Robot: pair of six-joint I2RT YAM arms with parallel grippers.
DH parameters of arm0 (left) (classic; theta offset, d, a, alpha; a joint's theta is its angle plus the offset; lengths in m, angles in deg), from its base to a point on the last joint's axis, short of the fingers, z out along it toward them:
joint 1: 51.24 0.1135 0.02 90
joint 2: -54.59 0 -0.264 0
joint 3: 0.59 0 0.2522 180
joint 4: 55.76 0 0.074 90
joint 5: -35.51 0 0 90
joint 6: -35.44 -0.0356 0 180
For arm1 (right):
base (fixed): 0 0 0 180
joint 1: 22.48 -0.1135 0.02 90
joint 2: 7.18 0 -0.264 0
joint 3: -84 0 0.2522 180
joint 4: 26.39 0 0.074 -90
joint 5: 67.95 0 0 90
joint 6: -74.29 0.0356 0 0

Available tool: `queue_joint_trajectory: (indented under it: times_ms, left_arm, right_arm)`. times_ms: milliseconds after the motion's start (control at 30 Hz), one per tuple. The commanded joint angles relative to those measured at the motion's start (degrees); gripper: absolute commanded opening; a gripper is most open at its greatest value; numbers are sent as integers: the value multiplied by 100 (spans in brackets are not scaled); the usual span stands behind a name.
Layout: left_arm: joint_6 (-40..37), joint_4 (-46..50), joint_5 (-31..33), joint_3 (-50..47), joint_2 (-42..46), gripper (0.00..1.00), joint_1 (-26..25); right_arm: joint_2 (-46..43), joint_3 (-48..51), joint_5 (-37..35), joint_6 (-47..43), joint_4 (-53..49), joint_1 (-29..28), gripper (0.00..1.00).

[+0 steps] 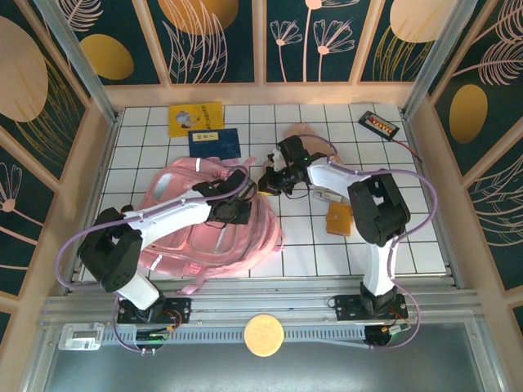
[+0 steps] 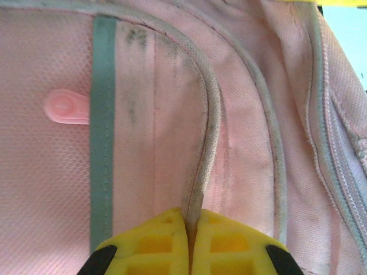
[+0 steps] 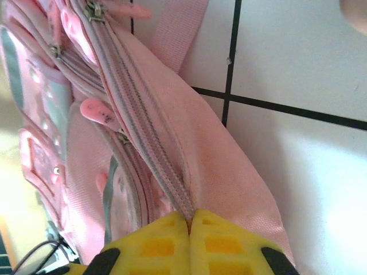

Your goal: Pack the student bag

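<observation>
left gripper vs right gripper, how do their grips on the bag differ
The left gripper pinches a raised piped seam on the front of the student bag; the right gripper pinches the zipper line along its side. The left gripper sits over the bag's body, the right gripper at its edge beside bare tiles. Both are shut, with yellow pads.
</observation>
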Motion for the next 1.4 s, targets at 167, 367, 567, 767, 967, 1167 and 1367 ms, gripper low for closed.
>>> queue_joint_trajectory:
  times_ms: [167, 367, 567, 767, 967, 1167, 1367]
  left_arm:
    - [-1679, 678, 1364, 1860, 142, 0, 722]
    - [-2349, 1868, 1801, 4780, -623, 0, 811]
    - [-2638, 1959, 2066, 6654, -1118, 0, 823]
    - [-2899, 1656, 1938, 7248, -1516, 0, 837]
    - [-3386, 459, 1664, 5164, -631, 0, 837]
    - [-4223, -3134, 821, -92, 2533, 0, 830]
    - [-4600, -2811, 375, -951, 3358, 0, 935]
  right_arm:
    - [-1464, 989, -81, 868, 1020, 486, 0]
    - [-1937, 795, -98, 974, 878, 435, 0]
    - [-2010, 69, -264, 1116, 854, 394, 0]
    - [-2298, -342, -726, 858, 853, 365, 0]
    - [-2707, 328, -155, 673, 1237, 335, 0]
    - [-3174, 1288, 434, 411, 1501, 218, 54]
    - [-3623, 1475, 66, -229, 1537, 850, 73]
